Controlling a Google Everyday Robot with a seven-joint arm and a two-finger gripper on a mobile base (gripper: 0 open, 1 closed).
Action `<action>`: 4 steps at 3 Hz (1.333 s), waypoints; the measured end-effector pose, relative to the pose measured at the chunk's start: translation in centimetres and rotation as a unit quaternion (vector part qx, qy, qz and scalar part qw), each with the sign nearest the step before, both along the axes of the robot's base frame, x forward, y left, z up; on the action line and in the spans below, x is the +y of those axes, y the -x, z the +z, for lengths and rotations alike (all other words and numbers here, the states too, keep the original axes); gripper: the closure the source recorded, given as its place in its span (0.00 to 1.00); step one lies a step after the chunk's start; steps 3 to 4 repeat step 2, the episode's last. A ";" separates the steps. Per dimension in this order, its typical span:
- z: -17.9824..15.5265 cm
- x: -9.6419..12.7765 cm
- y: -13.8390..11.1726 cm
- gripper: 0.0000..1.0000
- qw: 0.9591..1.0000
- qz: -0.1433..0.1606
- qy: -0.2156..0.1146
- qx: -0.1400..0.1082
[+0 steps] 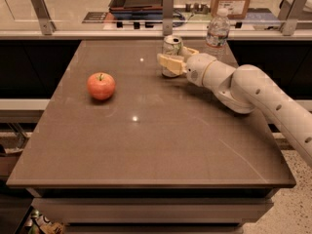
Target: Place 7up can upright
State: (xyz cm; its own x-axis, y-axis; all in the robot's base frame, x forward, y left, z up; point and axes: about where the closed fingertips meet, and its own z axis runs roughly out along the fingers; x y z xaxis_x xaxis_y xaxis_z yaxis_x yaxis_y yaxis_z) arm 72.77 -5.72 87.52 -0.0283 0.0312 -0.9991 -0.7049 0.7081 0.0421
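1. One 7up can (171, 44) stands upright near the worktop's (146, 150) 12 o'clock edge.
2. Gripper (173, 58) is opening at the can's sides; the arm (243, 84) enters from 4 o'clock.
3. Apple (101, 86) lies at the can's 8 o'clock, well apart; water bottle (217, 32) stands near at 2 o'clock.

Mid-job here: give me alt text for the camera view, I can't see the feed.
The gripper is opening around the 7up can, which stands upright near the far edge of the table, with the arm reaching in from the right. A water bottle stands just beyond it to the right; a red apple sits at the left.
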 end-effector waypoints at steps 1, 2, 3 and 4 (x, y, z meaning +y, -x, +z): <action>0.0 0.3 0.0 0.00 1.000 0.002 0.000 0.000; 0.0 0.3 0.0 0.00 1.000 0.002 0.000 0.000; 0.0 0.3 0.0 0.00 1.000 0.002 0.000 0.000; 0.0 0.3 0.0 0.00 1.000 0.002 0.000 0.000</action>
